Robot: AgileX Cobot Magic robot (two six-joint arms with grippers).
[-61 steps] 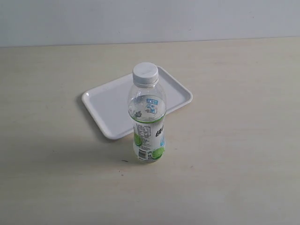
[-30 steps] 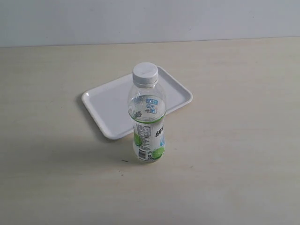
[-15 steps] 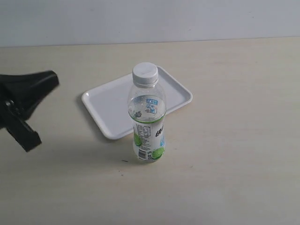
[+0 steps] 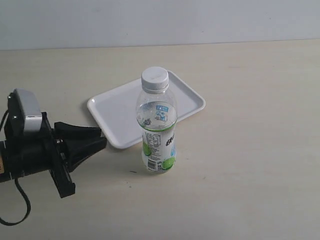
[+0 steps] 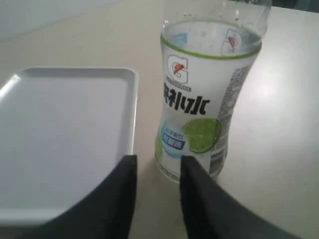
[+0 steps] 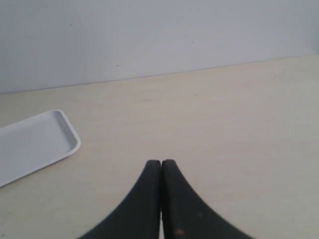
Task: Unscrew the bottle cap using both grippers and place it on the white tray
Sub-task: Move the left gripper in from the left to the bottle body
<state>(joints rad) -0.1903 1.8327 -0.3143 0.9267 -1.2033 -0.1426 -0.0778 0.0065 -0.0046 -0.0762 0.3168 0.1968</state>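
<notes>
The clear bottle (image 4: 159, 125) stands upright on the table, just in front of the white tray (image 4: 115, 107). Its white ribbed bottle cap (image 4: 154, 79) is on the neck. My left gripper (image 4: 86, 167), black with a light grey box (image 4: 25, 112) on top, is low at the left, open and pointing at the bottle from a short distance. In the left wrist view the left gripper (image 5: 158, 160) has nothing between its fingers, and the bottle's (image 5: 209, 99) base is just beyond the tips; the cap is cut off there. My right gripper (image 6: 160, 162) is shut on nothing and is out of the exterior view.
The tray (image 5: 65, 129) lies close beside the left gripper's path, its rim next to one finger (image 5: 124, 179). Two tray corners show in the right wrist view. A pale wall bounds the table at the back.
My left gripper has come in from the left edge and moved lower and nearer to the bottle. Bottle, cap and tray have not moved.
</notes>
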